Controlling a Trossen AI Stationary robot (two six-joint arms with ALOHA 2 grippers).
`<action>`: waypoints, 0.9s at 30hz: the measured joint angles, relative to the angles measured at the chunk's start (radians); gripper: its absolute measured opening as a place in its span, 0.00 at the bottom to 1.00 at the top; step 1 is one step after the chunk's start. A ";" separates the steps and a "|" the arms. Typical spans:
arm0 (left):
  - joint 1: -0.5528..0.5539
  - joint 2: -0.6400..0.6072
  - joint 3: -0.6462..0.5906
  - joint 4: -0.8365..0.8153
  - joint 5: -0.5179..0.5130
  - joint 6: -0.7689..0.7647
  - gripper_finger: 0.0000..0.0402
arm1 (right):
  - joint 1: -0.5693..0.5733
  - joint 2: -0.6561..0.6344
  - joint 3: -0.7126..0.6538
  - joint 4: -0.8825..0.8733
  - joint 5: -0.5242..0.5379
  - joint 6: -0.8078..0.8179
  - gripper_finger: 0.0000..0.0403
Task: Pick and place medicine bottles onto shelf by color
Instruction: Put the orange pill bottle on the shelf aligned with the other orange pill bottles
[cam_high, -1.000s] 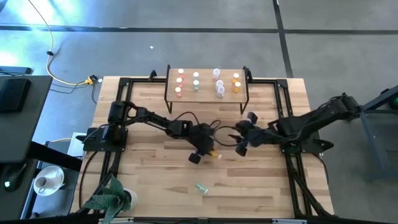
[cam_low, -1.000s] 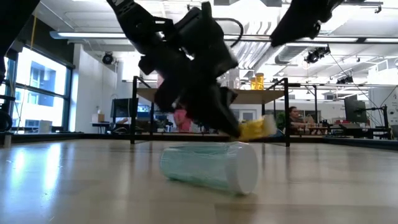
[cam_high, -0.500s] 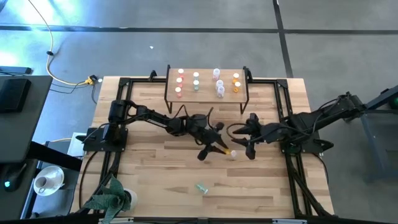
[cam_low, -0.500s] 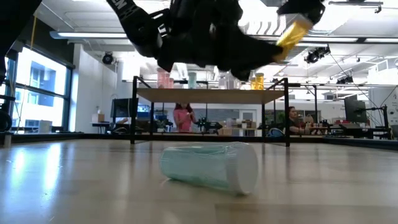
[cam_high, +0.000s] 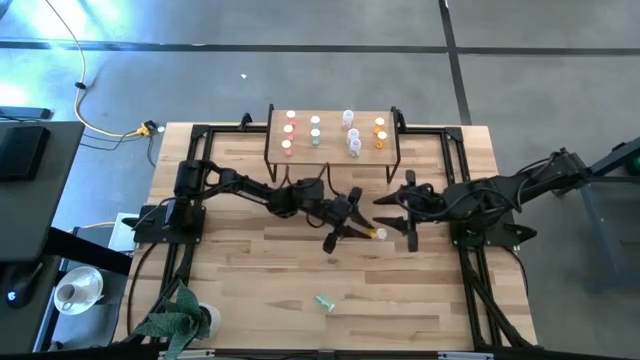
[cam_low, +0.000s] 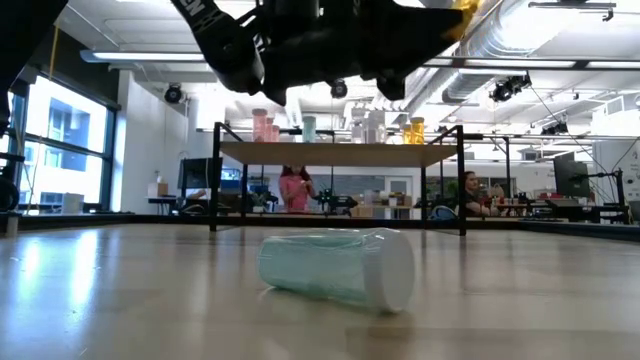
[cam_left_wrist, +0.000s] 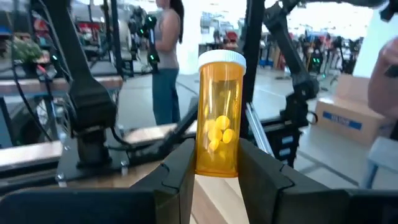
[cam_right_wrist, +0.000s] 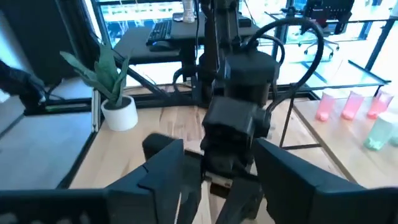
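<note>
One orange bottle (cam_left_wrist: 219, 112), base visible.

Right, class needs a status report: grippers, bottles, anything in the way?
Left gripper shut on orange bottle, mid-table. Right gripper open, facing it. Green bottle lying near front edge. Shelf unobstructed.

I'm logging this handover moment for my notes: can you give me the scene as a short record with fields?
held item: orange pill bottle with white cap, yellow pills inside
holder: left gripper, jaws shut on it
right gripper: jaws open, facing the left gripper over the table's middle
loose item: pale green bottle, lying on its side
light-wood shelf: pink, green, clear and orange bottles standing
</note>
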 joint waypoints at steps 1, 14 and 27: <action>0.003 0.000 0.000 0.012 -0.003 -0.006 0.23 | 0.000 -0.004 0.000 -0.010 -0.007 -0.014 0.47; 0.010 0.000 0.000 0.042 -0.054 -0.029 0.23 | 0.003 -0.021 0.000 -0.204 -0.126 -0.078 0.51; 0.010 0.000 0.000 0.061 -0.114 -0.093 0.23 | 0.002 -0.021 0.000 -0.264 -0.065 -0.067 0.51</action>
